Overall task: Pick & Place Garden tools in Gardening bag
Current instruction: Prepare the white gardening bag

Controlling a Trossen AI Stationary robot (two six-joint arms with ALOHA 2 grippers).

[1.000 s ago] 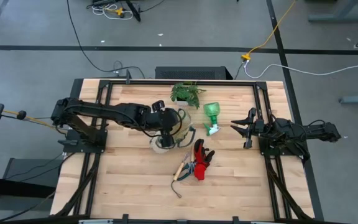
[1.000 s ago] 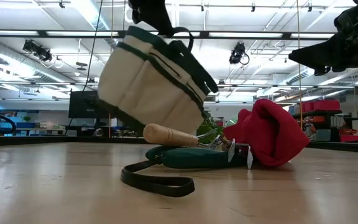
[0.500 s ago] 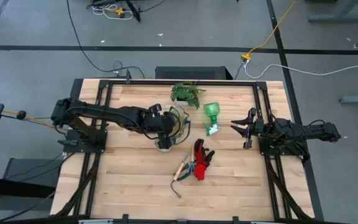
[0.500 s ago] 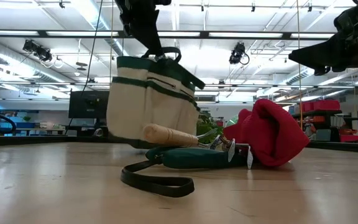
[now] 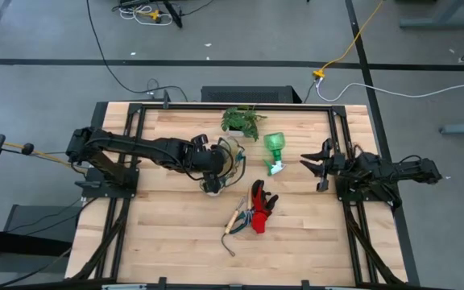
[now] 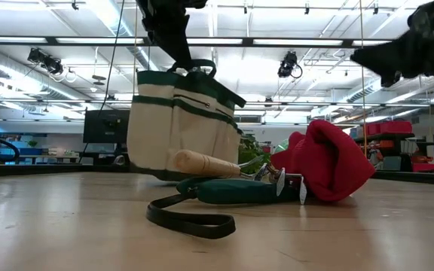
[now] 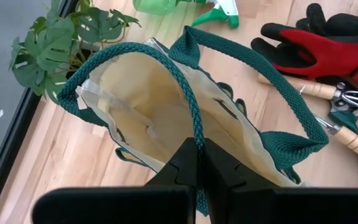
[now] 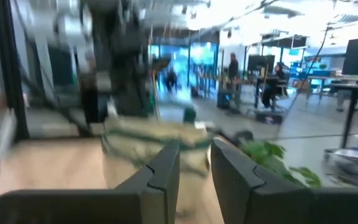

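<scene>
Pale wooden planks make up the table top (image 5: 176, 217), and nearest the front edge lies a small heap of tools: the hand rake (image 5: 238, 217) with its light wooden handle, a dark strap looped beside it, and the red-and-black gloves (image 5: 261, 206) touching it. The rake looks stiff and light; I would take it by the round handle, clear of the metal end. The gloves are limp and will sag, so a pinch on the thick cuff seems safest.

Just behind them stands the gardening bag (image 6: 179, 124), upright, its mouth gaping. It is soft cloth and would likely slump if released carelessly. The left gripper (image 7: 196, 163) is clamped tight on one braided green loop handle (image 7: 188, 102), which is the sensible place to hold it.

Farther back, the spray bottle (image 5: 274, 152) lies on its side, near the bag but apart from it. Its smooth translucent plastic could slip; the narrow neck by the pale nozzle looks the better purchase. Beside it sits a leafy potted plant (image 5: 242, 121), not part of the job.

Off to the side, the right gripper (image 5: 316, 165) hangs above the table with a narrow gap between its fingers, holding nothing.
</scene>
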